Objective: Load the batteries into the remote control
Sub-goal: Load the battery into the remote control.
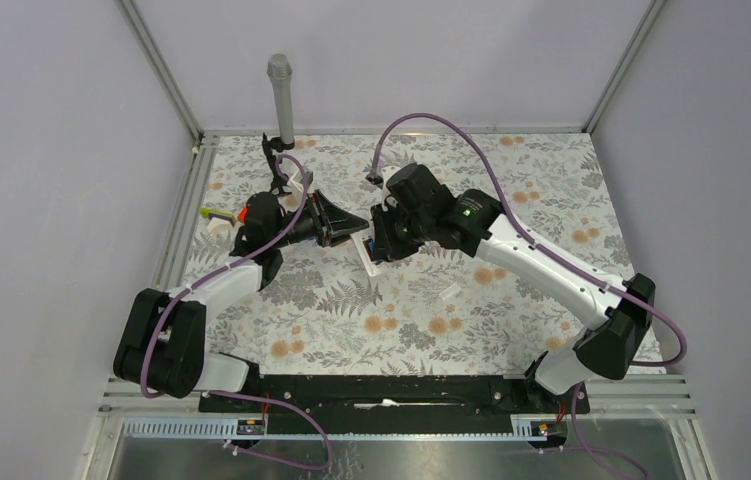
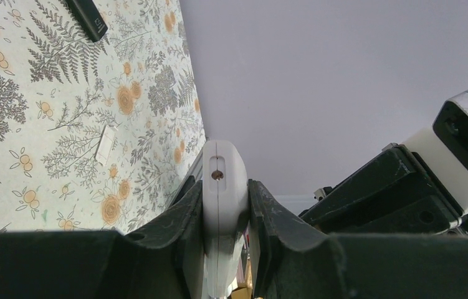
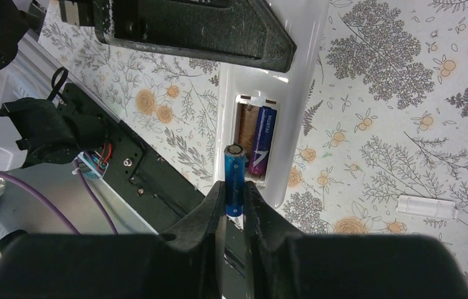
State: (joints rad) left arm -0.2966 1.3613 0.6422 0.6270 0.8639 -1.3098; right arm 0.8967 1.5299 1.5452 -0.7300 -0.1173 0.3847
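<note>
Blue battery [image 3: 234, 180] sat clamped btwn the R fingers [image 3: 209, 212], which were closed on its lower half w/ its capped end poking out past the tips. That end was right at the near edge of the open battery compt, in line w/ the empty left slot; contact w/ the slot couldn't be told. Purple battery [image 3: 263, 140] already lay in the right slot, label up.

The compt belonged to the white remote [image 3: 306, 93], back side facing the right wrist cam. L fingers [image 2: 268, 212] were clamped on the remote's front and back faces, one finger each side, remote seen edge-on in the left wrist view. From above, both arms met mid-table w/ the remote [image 1: 369, 255] btwn them.

Small white battery cover [image 3: 427, 207] lay flat on the floral table [image 1: 401, 320], apart from the remote, toward the right arm. Black remote-like item [image 2: 88, 17] lay further off. Orange-red piece w/ yellow-green bit [image 1: 221, 213] sat by the table's left edge, beside the left arm.
</note>
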